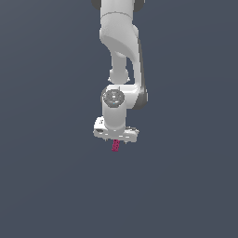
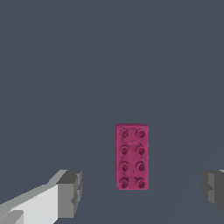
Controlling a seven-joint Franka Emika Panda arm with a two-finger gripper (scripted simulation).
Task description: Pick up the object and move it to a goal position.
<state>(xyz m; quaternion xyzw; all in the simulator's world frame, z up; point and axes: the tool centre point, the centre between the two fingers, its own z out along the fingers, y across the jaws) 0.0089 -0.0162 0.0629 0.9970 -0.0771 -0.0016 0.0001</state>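
Observation:
The object is a small magenta-pink rectangular block (image 2: 132,156) with two rows of darker studs on its top face, lying flat on the dark grey surface. In the wrist view it lies between my two grey fingertips (image 2: 70,192), with a clear gap to each one. My gripper (image 2: 142,192) is open wide and empty. In the exterior view the white gripper (image 1: 116,138) hangs pointing down, and the block (image 1: 115,146) shows just below it as a thin pink sliver, much narrower than the hand.
The surface is a plain dark grey plane (image 1: 46,186) in both views. The white arm (image 1: 122,42) rises above the gripper to the frame's top edge. No goal marker shows.

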